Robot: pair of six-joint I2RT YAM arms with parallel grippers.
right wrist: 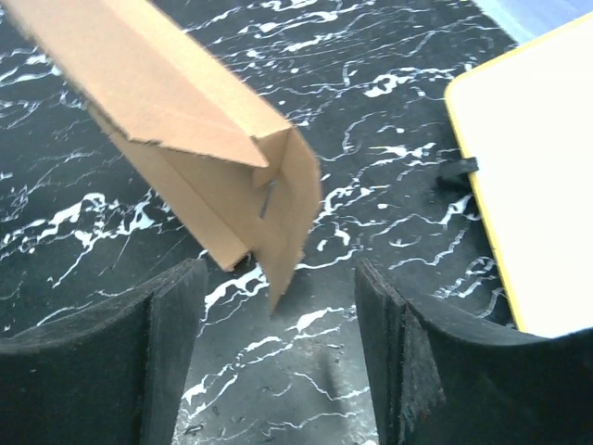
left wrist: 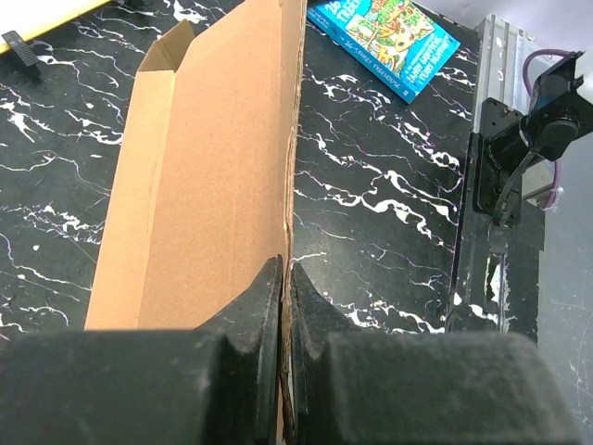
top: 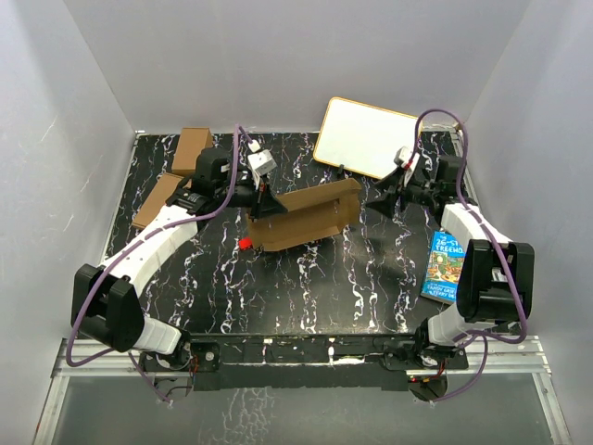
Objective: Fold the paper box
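The paper box [top: 306, 217] is a brown cardboard mailer sheet, partly folded and held on edge in the middle of the black marbled table [top: 306, 287]. My left gripper [top: 266, 208] is shut on its left end; in the left wrist view [left wrist: 287, 278] the fingers pinch the edge of the cardboard wall [left wrist: 213, 158]. My right gripper [top: 384, 197] is open and empty just right of the box's right end; in the right wrist view [right wrist: 278, 306] the box's end flap [right wrist: 287, 213] hangs in front of the open fingers, apart from them.
A white board with a yellow rim [top: 366, 136] lies at the back right. A blue book [top: 446, 265] lies at the right edge. Two other brown cartons [top: 190, 148] [top: 157, 199] sit at the back left. A small red piece [top: 245, 243] lies below the box's left end.
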